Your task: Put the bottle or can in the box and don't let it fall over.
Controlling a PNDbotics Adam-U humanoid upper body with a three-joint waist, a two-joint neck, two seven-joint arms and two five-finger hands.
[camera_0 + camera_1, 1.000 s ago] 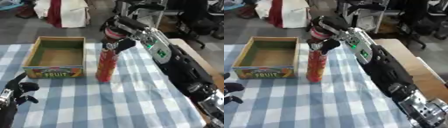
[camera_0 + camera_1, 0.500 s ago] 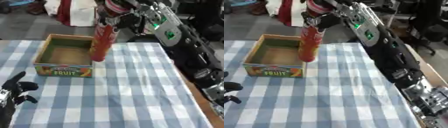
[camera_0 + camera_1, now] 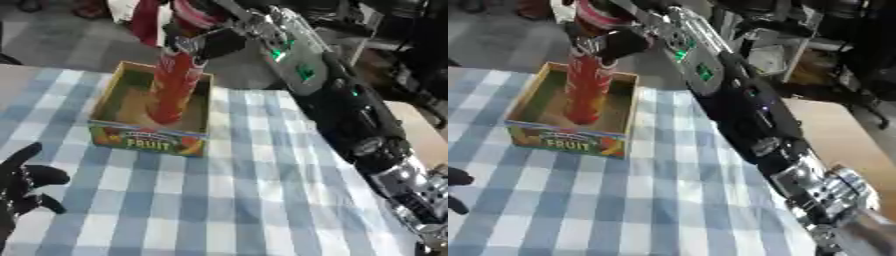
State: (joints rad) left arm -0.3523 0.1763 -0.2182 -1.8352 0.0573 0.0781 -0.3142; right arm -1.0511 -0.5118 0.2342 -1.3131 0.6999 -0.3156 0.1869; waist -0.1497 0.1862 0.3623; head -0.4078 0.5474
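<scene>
A tall red can point(image 3: 174, 86) stands upright inside the cardboard fruit box point(image 3: 149, 142), its base low in the box near the front wall. My right hand point(image 3: 213, 41) is curled round the can's top, with the arm reaching in from the right. My left hand point(image 3: 22, 182) rests open at the lower left edge, fingers up, away from the box. The box sits on the blue and white checked cloth point(image 3: 227, 200); its inside behind the can is partly hidden.
The bare wooden table point(image 3: 842, 135) shows to the right of the cloth. Behind the table lie the floor, dark chairs and other clutter. Checked cloth stretches in front of the box and to its right.
My right hand has carried the can from the cloth beside the box, over the box's rim and down inside it. The camera has tilted too. The left hand has stayed put.
</scene>
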